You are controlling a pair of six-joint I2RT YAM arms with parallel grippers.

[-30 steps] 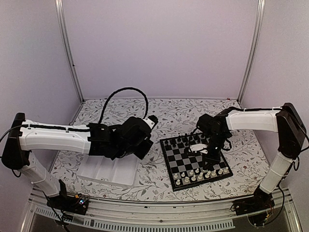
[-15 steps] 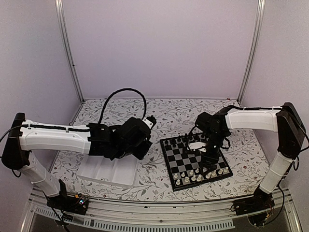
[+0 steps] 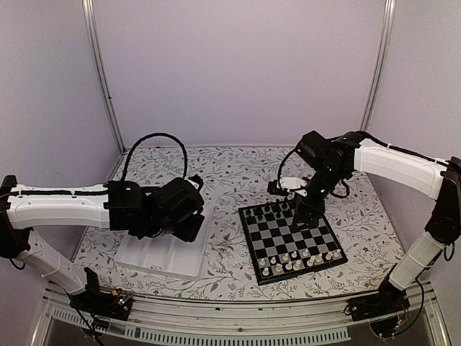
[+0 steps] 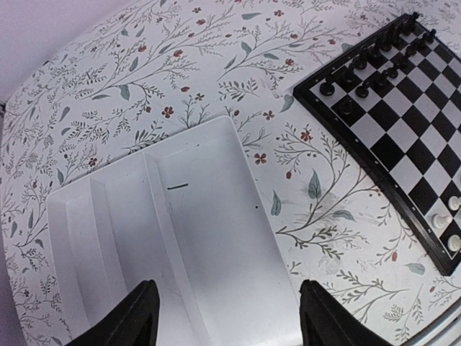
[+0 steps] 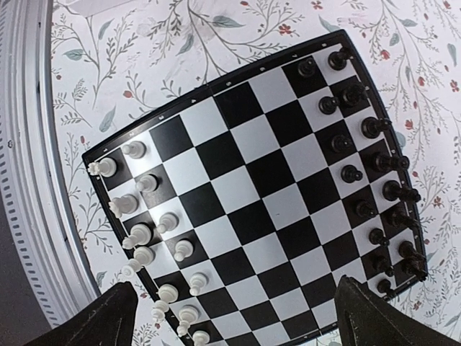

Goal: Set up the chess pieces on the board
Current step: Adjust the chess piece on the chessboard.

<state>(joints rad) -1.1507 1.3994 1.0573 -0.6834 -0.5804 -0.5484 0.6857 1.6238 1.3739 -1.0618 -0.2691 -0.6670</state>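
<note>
The board (image 3: pixel 296 237) lies right of centre on the flowered tablecloth. Cream-white chess pieces (image 3: pixel 299 258) fill its two near rows and black ones (image 3: pixel 276 210) its two far rows. In the right wrist view the white pieces (image 5: pixel 141 234) line the left side of the board (image 5: pixel 266 189) and the black pieces (image 5: pixel 374 167) the right. My right gripper (image 5: pixel 234 303) hangs open high above the middle of the board, holding nothing. My left gripper (image 4: pixel 227 317) is open and empty over the white tray (image 4: pixel 202 238), left of the board (image 4: pixel 403 137).
The white compartment tray (image 3: pixel 162 256) sits at the near left with nothing in it. The left arm's black cable (image 3: pixel 155 138) arches over the cloth behind it. Metal frame posts (image 3: pixel 101 79) stand at the back corners.
My right arm has lifted up from the white pieces on the board's near side and drawn back over its middle, jaws now wide. My left arm has pulled back leftward over the tray, jaws wider.
</note>
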